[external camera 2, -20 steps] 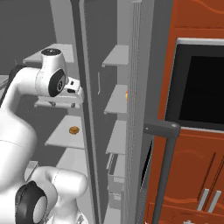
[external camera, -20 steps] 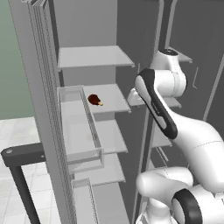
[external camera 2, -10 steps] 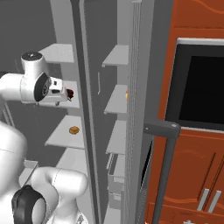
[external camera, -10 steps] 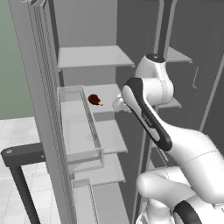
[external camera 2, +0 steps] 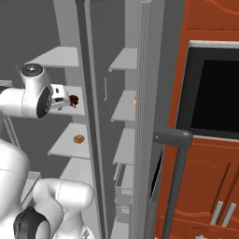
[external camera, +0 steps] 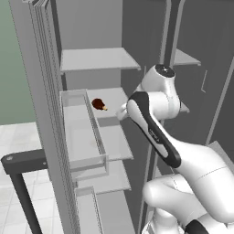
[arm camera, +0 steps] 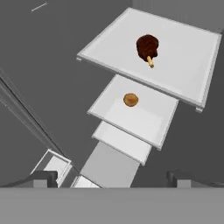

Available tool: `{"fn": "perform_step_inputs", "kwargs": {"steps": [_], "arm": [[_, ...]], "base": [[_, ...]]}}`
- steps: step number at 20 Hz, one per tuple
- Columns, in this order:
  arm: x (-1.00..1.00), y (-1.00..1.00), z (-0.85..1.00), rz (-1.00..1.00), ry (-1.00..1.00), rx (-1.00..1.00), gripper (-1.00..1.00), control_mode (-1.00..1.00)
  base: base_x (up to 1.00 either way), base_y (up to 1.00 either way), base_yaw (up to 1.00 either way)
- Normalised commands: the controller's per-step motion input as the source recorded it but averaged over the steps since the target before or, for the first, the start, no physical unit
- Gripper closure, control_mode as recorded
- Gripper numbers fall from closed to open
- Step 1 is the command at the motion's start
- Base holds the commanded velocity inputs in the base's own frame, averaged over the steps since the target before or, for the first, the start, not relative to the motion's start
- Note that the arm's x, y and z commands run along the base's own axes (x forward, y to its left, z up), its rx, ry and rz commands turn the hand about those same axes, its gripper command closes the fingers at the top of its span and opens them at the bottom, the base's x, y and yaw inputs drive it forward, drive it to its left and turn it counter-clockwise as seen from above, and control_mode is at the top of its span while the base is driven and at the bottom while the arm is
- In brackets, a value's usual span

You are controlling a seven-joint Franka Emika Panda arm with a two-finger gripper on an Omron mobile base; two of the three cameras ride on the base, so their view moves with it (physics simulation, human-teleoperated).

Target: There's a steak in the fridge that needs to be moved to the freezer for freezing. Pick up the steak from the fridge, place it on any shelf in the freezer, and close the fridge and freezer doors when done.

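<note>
**Reaching for the steak**

In the fridge [external camera: 116, 64], on a wide pale shelf, sits the steak [external camera: 98, 104]. It is a small dark red lump with a little tan end. In my hand view the steak [arm camera: 147, 47] is up at about 1 o'clock, with nothing touching it. One shelf lower lies a round orange disc [arm camera: 130, 99]. That one is not mine to take.

My gripper [arm camera: 111, 177] is wide open and holds nothing. Its two dark tips sit far apart at the bottom of my hand view. From the right base view my hand is just beside the steak [external camera 2: 73, 100], but not around it.

I think I am at the first step, going in for the pick. Next I need to move forward toward 1 o'clock until the steak is between my fingers, then squeeze.

A second ago my arm was a little farther back. Now it has swung in toward the steak's shelf. The steak has not moved.
</note>
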Motion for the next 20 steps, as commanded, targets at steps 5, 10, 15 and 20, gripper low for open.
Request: {"fn": "perform_step_inputs", "kwargs": {"steps": [5, 10, 15, 20], "arm": [[0.38, 0.0, -0.09, 0.01, -0.08, 0.0, -1.0, -1.0], [0.5, 0.0, -0.01, 0.0, 0.0, 0.0, -1.0, -1.0], [0.48, 0.05, -0.07, 0.0, 0.0, 0.0, -1.0, -1.0], [0.38, 0.16, -0.09, 0.0, 0.0, 0.0, -1.0, -1.0]], "base": [[0.0, 0.0, 0.0], [0.0, 0.0, 0.0], [0.0, 0.0, 0.0], [0.0, 0.0, 0.0]]}}
